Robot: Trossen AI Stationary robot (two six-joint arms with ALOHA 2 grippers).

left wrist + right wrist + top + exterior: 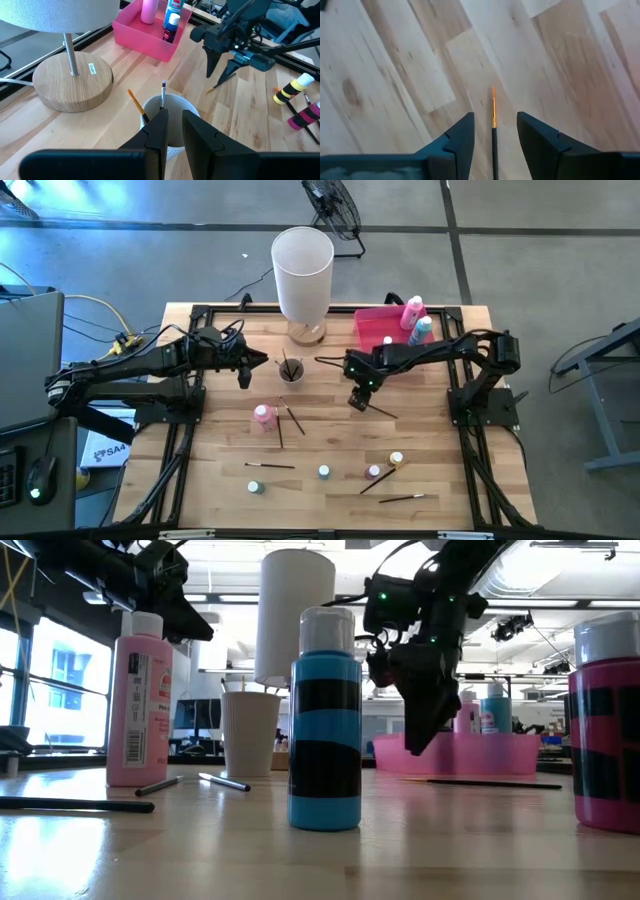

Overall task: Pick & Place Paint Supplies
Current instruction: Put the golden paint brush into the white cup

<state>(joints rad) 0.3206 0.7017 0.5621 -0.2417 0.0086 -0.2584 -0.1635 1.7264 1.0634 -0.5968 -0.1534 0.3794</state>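
Note:
My right gripper [358, 400] hangs open above the table's middle, pointing steeply down. A thin dark-handled paintbrush [493, 107] with an orange ferrule lies flat on the wood [381, 411] below the gap between the fingers, untouched. My left gripper [247, 370] waits to the left, slightly open and holding nothing, just short of a white paper cup [192, 107] with two brushes standing in it. A tall pink bottle [264, 416], several tiny capped bottles [324, 472] and more brushes [270, 466] stand and lie on the near half of the table.
A pink tray [372, 322] at the far right holds three bottles. A tall white cylinder lamp [302, 265] on a round wooden base [72, 80] stands at the far middle. A teal bottle [325, 720] stands near the front edge. A black frame edges the table.

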